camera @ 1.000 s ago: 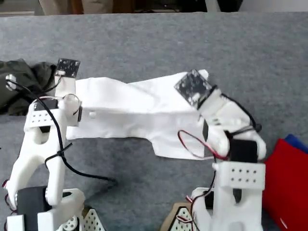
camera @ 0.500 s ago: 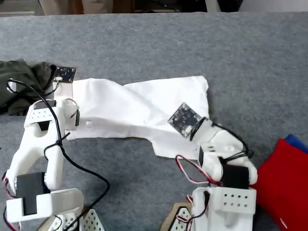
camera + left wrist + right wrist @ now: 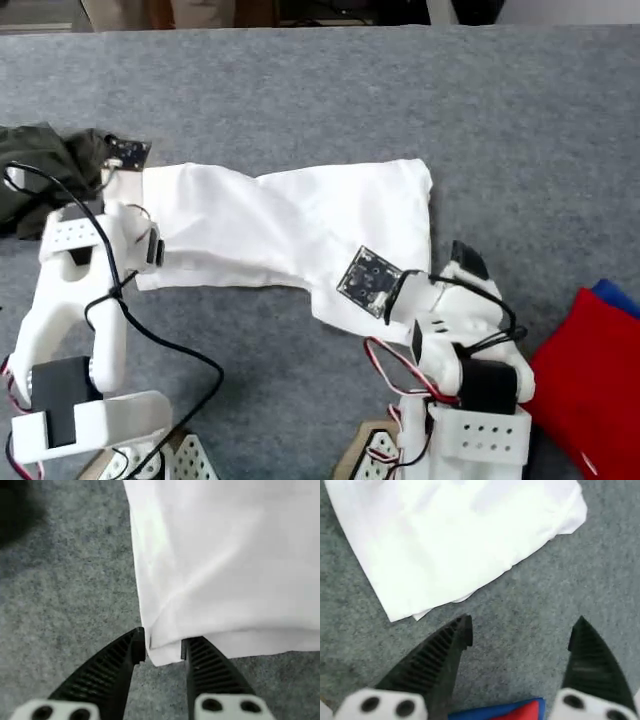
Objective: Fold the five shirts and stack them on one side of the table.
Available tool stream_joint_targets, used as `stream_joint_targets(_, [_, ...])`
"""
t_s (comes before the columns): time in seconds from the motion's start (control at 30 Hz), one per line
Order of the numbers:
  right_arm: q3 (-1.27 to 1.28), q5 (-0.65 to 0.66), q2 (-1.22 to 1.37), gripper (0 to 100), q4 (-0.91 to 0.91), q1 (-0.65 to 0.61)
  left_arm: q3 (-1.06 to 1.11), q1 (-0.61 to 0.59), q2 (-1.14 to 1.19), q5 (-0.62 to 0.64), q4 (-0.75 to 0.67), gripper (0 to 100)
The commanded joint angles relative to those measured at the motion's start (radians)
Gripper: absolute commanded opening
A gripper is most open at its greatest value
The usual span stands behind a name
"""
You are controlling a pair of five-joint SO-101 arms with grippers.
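Note:
A white shirt (image 3: 290, 225) lies spread flat across the middle of the grey table (image 3: 330, 90). My left gripper (image 3: 148, 252) sits at the shirt's near left corner. In the left wrist view the gripper (image 3: 162, 647) is narrowly open, its fingertips (image 3: 137, 645) on either side of the white shirt's corner (image 3: 210, 560). My right gripper (image 3: 440, 285) is off the shirt, by its near right corner. In the right wrist view that gripper (image 3: 520, 630) stands wide open over bare table, with nothing between its fingers, and the white shirt (image 3: 455, 535) lies just beyond.
A dark green shirt (image 3: 40, 175) is bunched at the table's left edge, close to the left arm. A red shirt (image 3: 590, 370) on top of a blue one (image 3: 612, 295) lies at the near right. The far strip of the table is bare.
The right arm has drawn back toward its base, off the white shirt. The shirt's right part has settled flat. The left arm shifted slightly toward its base.

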Motion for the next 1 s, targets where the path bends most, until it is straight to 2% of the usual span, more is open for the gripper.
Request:
stream_joint_targets(0.0, [-0.064, 0.009, -0.01, 26.5, -0.021, 0.015, -0.147, -0.029, -0.013, -0.011, 0.149, 16])
stream_joint_targets(0.13, [-0.064, 0.008, -0.002, 15.9, -0.107, 0.016, -0.311, -0.091, -0.013, -0.012, 0.278, 16])
stream_joint_targets(0.23, [-0.077, 0.008, 0.068, 6.9, -0.189, 0.019, -0.445, -0.129, -0.013, 0.002, 0.31, 14])
stream_joint_targets(0.33, [-0.137, 0.002, 0.219, 0.1, -0.275, 0.015, -0.559, -0.1, -0.002, 0.166, 0.301, 1])
stream_joint_targets(0.4, [-0.211, -0.063, 0.34, 0.4, -0.339, 0.007, -0.577, -0.043, 0.008, 0.273, 0.269, 4])
stream_joint_targets(0.47, [-0.289, -0.126, 0.458, 0.4, -0.42, -0.015, -0.571, 0.02, 0.035, 0.365, 0.204, 1])
stream_joint_targets(0.6, [-0.423, -0.201, 0.725, 0.4, -0.509, -0.088, -0.562, 0.124, 0.143, 0.493, 0.089, 2])
stream_joint_targets(0.77, [-0.651, -0.35, 1.109, 0.4, -0.514, -0.113, -0.595, 0.19, 0.357, 0.519, -0.017, 2])
stream_joint_targets(0.97, [-0.949, -0.488, 1.563, 0.4, -0.512, -0.113, -0.697, 0.166, 0.585, 0.514, 0.017, 2])
